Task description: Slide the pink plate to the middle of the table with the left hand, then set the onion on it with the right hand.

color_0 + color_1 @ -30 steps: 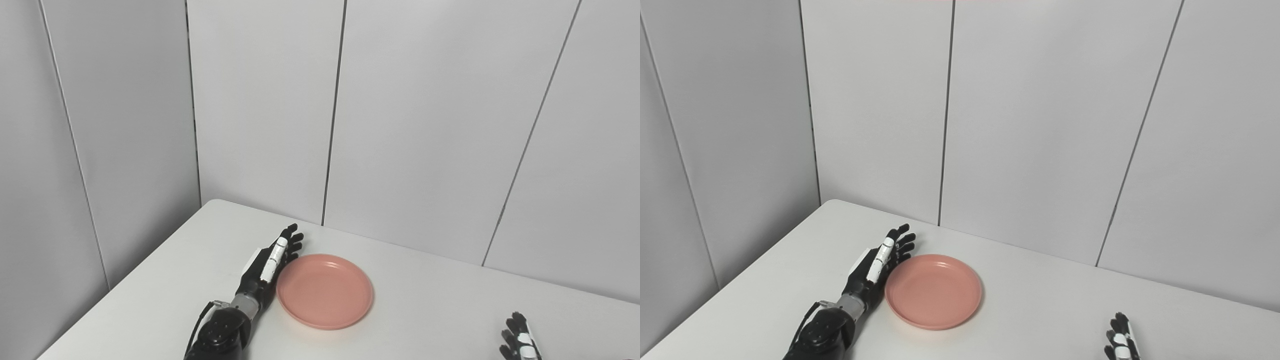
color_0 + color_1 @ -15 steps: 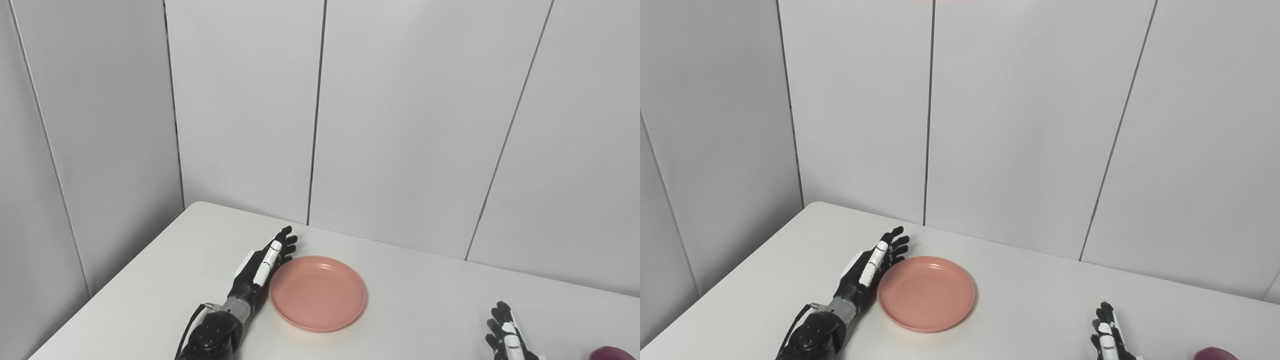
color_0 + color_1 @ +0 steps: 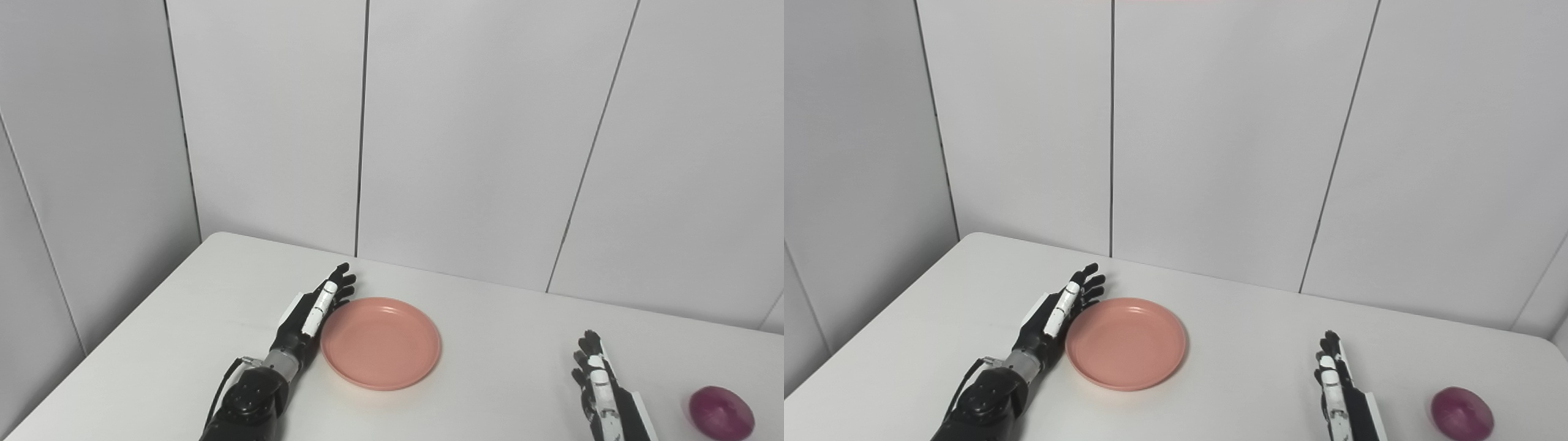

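A: Resting on edge against the pink plate (image 3: 380, 343), my left hand (image 3: 311, 312) has its fingers (image 3: 338, 288) straight and slightly spread, holding nothing; the palm side lies along the plate's left rim (touching it or only just beside it, I cannot tell).

B: Where does the plate sit?

A: Flat on the white table (image 3: 502, 343), left of the middle, with nothing lying in it.

B: And the other hand?

A: My right hand (image 3: 1337, 392) stands on edge near the front of the table, fingers extended and unclenched, gripping nothing, well apart from the plate.

B: The onion?

A: The purple onion (image 3: 1462, 412) rests on the table near the right front, to the right of my right hand, a clear gap between them (no contact).

B: Background?

A: Grey wall panels (image 3: 478, 135) behind the table.
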{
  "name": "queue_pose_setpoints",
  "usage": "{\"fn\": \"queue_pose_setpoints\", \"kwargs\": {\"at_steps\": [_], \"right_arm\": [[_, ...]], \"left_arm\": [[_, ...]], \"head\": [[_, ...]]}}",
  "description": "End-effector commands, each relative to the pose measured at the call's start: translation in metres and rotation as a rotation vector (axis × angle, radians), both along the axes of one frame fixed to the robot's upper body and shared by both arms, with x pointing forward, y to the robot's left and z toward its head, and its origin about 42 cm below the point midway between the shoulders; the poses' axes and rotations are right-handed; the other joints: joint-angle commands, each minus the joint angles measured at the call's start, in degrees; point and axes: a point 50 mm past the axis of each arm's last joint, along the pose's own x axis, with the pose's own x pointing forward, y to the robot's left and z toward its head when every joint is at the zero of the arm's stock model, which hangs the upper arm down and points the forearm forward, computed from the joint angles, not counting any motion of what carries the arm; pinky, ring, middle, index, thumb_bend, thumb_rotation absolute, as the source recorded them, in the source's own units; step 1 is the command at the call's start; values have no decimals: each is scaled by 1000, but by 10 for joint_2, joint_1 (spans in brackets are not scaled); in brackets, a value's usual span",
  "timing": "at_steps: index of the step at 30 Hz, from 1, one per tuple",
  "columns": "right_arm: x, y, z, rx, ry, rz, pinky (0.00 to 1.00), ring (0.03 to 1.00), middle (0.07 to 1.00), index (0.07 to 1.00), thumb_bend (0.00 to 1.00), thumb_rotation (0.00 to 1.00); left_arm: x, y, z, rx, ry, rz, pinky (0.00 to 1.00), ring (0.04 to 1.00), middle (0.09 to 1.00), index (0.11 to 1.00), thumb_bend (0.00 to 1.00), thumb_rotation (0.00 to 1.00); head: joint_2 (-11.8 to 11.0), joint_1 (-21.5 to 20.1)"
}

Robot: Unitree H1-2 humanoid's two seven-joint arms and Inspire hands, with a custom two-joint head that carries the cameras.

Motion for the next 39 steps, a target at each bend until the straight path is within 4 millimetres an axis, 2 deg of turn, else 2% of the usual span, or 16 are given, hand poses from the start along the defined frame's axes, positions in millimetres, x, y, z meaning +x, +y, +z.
{"fn": "queue_pose_setpoints", "kwargs": {"at_steps": [1, 6, 13, 18, 24, 29, 37, 39], "right_arm": [[11, 8, 25, 14, -82, 4, 1000, 1000, 1000, 1000, 529, 1000], [13, 14, 25, 24, -82, -11, 1000, 994, 985, 990, 555, 967], [16, 20, 24, 30, -93, -11, 1000, 995, 989, 995, 580, 953], [17, 24, 24, 41, -111, -13, 1000, 991, 992, 1000, 538, 948], [18, 26, 25, 50, -110, -14, 1000, 990, 990, 1000, 539, 943], [18, 27, 25, 51, -106, -17, 1000, 985, 983, 993, 539, 943], [19, 29, 25, 41, -108, -16, 1000, 982, 981, 991, 543, 959], [19, 30, 25, 42, -108, -17, 1000, 983, 981, 991, 538, 959]], "left_arm": [[3, -13, 10, 9, -38, -34, 917, 935, 937, 939, 689, 1000], [1, -18, 10, 44, -31, -45, 936, 936, 942, 943, 677, 1000], [-2, -27, 7, -17, -14, -63, 925, 933, 940, 945, 674, 1000], [-5, -37, 6, -38, -9, -84, 916, 926, 932, 935, 679, 1000], [-9, -52, 7, -58, -23, -89, 903, 917, 918, 920, 686, 1000], [-17, -62, 8, -66, -4, -133, 934, 944, 947, 955, 676, 1000], [-26, -77, 4, -51, -4, -153, 942, 944, 952, 963, 673, 1000], [-28, -81, 3, -44, -2, -162, 943, 943, 953, 965, 677, 1000]], "head": [[2, -11], [4, -30], [6, -63], [5, -72], [6, -74], [6, -82], [6, -94], [8, -109]]}}
